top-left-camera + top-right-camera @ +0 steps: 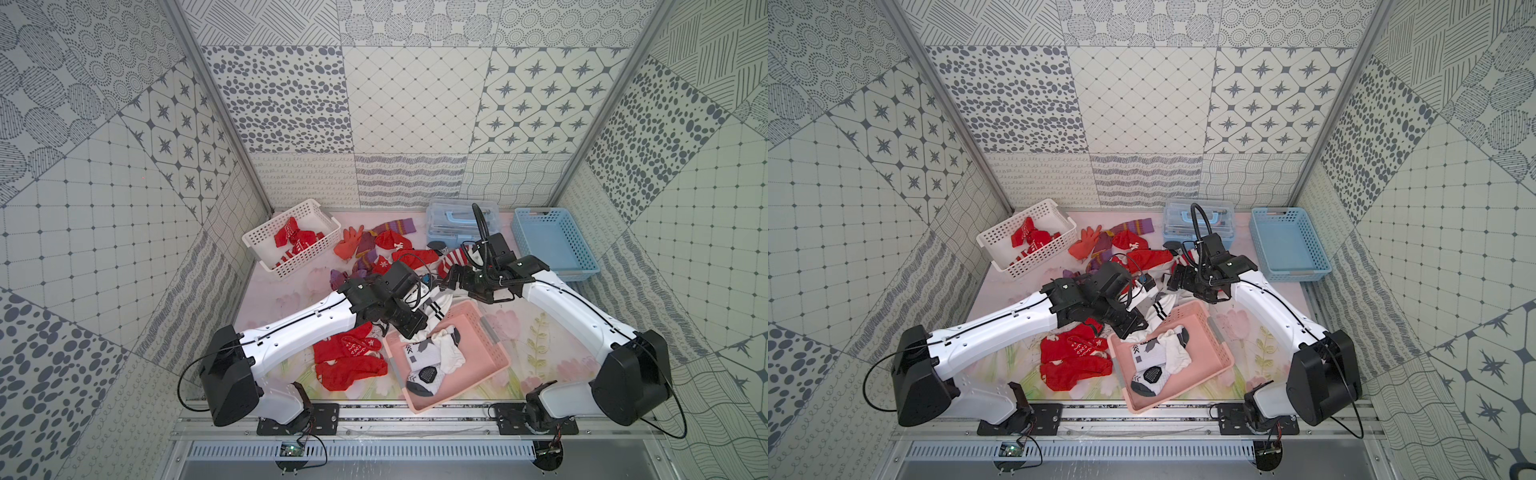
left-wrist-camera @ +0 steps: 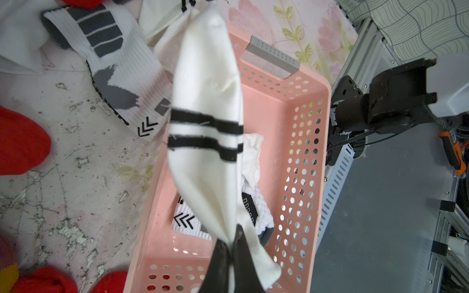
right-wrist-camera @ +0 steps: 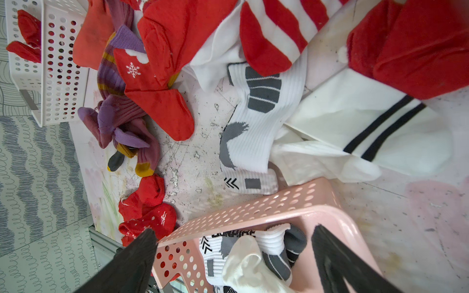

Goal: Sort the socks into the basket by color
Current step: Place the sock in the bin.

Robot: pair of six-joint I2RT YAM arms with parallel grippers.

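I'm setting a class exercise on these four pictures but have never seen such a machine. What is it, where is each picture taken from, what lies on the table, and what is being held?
Two white robot arms with pincer grippers work at a table. Two pictures look down from overhead; two come from cameras on the wrists. Loose red, purple and white socks lie about, with an orange glove. The white basket holds red socks, the pink basket white ones, and the blue basket looks empty. The left gripper pinches a white sock with two black stripes above the pink basket. The right gripper is open, holding nothing.
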